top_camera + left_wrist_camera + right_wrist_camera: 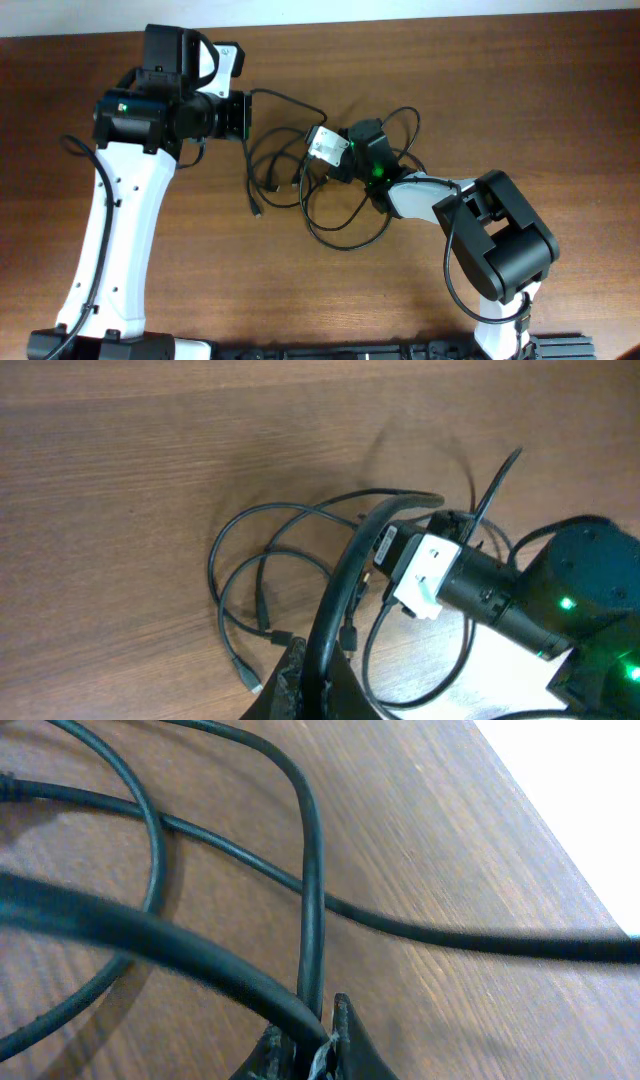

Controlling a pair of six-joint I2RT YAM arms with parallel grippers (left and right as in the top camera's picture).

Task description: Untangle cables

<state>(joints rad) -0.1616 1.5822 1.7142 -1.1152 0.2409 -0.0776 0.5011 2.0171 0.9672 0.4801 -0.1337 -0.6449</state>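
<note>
Cables (285, 182) lie as one loose tangle on the desk (480, 80), around and mostly left of the right tool (310, 1042). The right tool is pinched tight on one strand low in the tangle, and its wrist view shows other strands crossing just beyond the tips. The left tool (298, 672) sits across the tangle from the right tool, jaws together with a strand running out of them, so it looks clamped too.

My read of the step: pull one cord free.
- Lift the right tool first to get its strand off the desk.
- Then draw away from the left tool, slow and straight.
- Watch the loops crossing beside the right tool. If they drag along, stop: the grip may hold two strands, or there's a knot.
- Plug ends left of the right tool could snag in a loop.
</note>
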